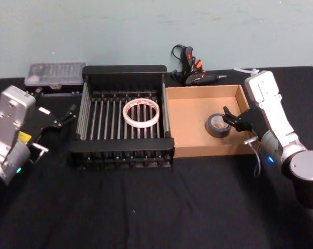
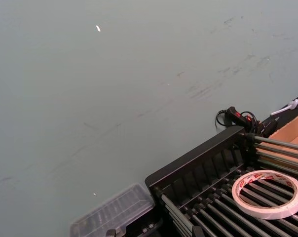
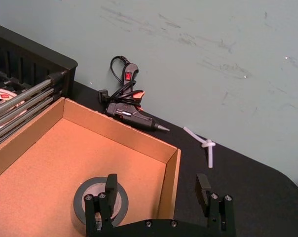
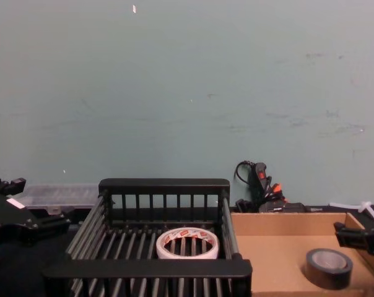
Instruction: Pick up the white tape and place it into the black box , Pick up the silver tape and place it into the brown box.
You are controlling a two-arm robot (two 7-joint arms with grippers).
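Since the white tape [image 1: 141, 113] already lies flat on the bars of the black box [image 1: 123, 70] and the silver tape [image 1: 218, 125] sits on the floor of the brown box [image 1: 203, 91], both placements look finished. What remains seems to be clearing the arms away. In the right wrist view the right gripper [image 3: 156, 188] has its jaws spread wide and holds nothing; the grey roll lies just beneath and beside one finger, with the cardboard wall running under the span. I would expect a straight lift up and back next, keeping the fingers clear of that wall and the roll. Off to the outer side of the crate, the left gripper [image 1: 70, 115] stands empty and fully open, the white roll well beyond its tips.
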